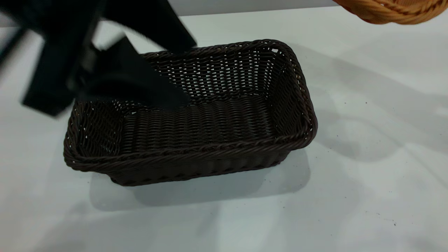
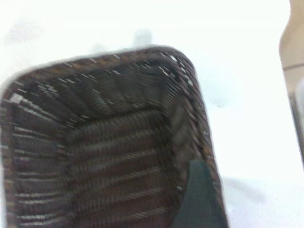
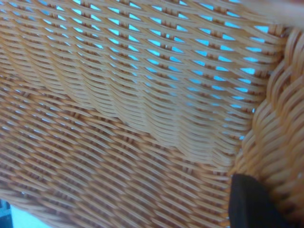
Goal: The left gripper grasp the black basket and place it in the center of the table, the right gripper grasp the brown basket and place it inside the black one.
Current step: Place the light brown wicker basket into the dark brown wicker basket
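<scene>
Exterior view: the black basket (image 1: 196, 115) sits flat on the white table (image 1: 367, 182), near the middle of the surface, its mouth open upward and its long side facing the camera. The left gripper (image 1: 115, 75), a blurred black mass, hangs over the basket's far left corner, its lower part reaching across the rim there; I cannot tell whether its fingers are spread or pressed together. At the top right corner only the curved braided rim of the brown basket (image 1: 392, 10) shows, off the table surface and well apart from the dark one. Left wrist view: the black basket (image 2: 109, 152) fills most of the frame, seen down into its woven floor and sloped walls, with one dark finger (image 2: 199, 199) hovering in front of its rim. Right wrist view: the brown basket (image 3: 133, 118) fills the picture at very close range, and one black fingertip (image 3: 251, 204) of the right gripper presses on the weave just beside the braided rim; the opposite finger is hidden, though the basket hangs lifted in its hold.
</scene>
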`<state>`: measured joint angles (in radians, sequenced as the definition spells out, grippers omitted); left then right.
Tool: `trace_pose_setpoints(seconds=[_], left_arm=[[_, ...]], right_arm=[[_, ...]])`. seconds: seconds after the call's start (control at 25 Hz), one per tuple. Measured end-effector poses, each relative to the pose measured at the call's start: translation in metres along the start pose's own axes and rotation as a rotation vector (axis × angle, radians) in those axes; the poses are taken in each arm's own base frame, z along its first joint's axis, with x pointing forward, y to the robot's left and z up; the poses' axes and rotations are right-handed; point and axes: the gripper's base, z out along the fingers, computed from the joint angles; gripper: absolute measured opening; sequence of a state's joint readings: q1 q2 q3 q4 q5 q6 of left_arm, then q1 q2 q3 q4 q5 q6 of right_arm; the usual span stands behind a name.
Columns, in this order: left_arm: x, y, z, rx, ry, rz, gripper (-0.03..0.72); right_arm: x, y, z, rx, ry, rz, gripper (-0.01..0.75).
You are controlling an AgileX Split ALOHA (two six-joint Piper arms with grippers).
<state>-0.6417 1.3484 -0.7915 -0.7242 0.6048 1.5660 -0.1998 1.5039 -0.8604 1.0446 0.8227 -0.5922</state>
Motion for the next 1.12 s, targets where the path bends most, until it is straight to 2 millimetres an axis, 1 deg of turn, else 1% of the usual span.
trace_pose_setpoints(seconds=[0.16,0.28,0.44,0.52,0.64,0.76,0.96,1.12], left_arm=[[-0.022,0.009,-0.036,-0.177,-0.112,-0.029,0.468],[-0.037,0.014,-0.064,-0.312,-0.203,-0.037,0.468],[-0.055,0.021,-0.099,-0.461,-0.322,-0.053,0.468],[-0.063,0.025,-0.112,-0.517,-0.369,-0.053,0.468],[-0.073,0.031,-0.125,-0.567,-0.418,-0.052,0.468],[-0.079,0.036,-0.134,-0.6,-0.469,-0.093,0.468],[-0.081,0.039,-0.137,-0.622,-0.529,-0.194,0.468],[-0.083,0.039,-0.138,-0.599,-0.588,-0.282,0.468]], right_arm=[[-0.006,0.004,0.002,-0.03,0.049,-0.02,0.111],[-0.011,0.011,0.0,-0.064,0.073,-0.04,0.111],[-0.011,0.012,-0.001,-0.069,0.084,-0.046,0.111],[-0.009,0.012,-0.001,-0.074,0.098,-0.049,0.111],[-0.007,0.016,0.001,-0.084,0.119,-0.059,0.111],[-0.001,0.023,0.007,-0.079,0.157,-0.104,0.111],[0.01,0.037,0.017,-0.085,0.208,-0.164,0.111],[0.013,0.041,0.021,-0.083,0.226,-0.188,0.111]])
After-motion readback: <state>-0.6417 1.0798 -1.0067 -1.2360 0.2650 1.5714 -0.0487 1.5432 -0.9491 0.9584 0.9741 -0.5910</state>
